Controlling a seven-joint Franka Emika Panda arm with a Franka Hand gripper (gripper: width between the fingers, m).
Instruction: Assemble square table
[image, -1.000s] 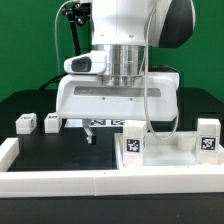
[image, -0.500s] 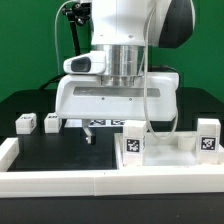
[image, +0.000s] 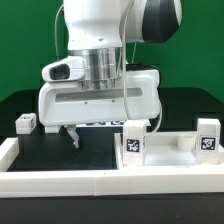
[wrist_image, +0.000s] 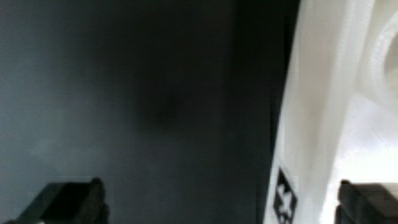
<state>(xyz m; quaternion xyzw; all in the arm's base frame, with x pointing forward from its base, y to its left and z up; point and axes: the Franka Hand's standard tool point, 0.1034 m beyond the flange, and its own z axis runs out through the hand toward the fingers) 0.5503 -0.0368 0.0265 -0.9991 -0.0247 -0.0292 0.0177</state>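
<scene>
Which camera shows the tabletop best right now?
The exterior view. The tabletop sits at that view's right, nearly whole, with its rim and two tagged corner legs visible. The wrist view shows only a blurred white strip with part of a tag, probably the tabletop's side.

White tagged tabletop (image: 165, 156) lies flat, two leg blocks (image: 24, 123) well apart.

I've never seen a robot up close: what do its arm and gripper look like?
The arm is white and rounded, with a black joint cap and a silver wrist collar. The gripper has a wide white body and black finger pads. Thin cables run alongside.
</scene>
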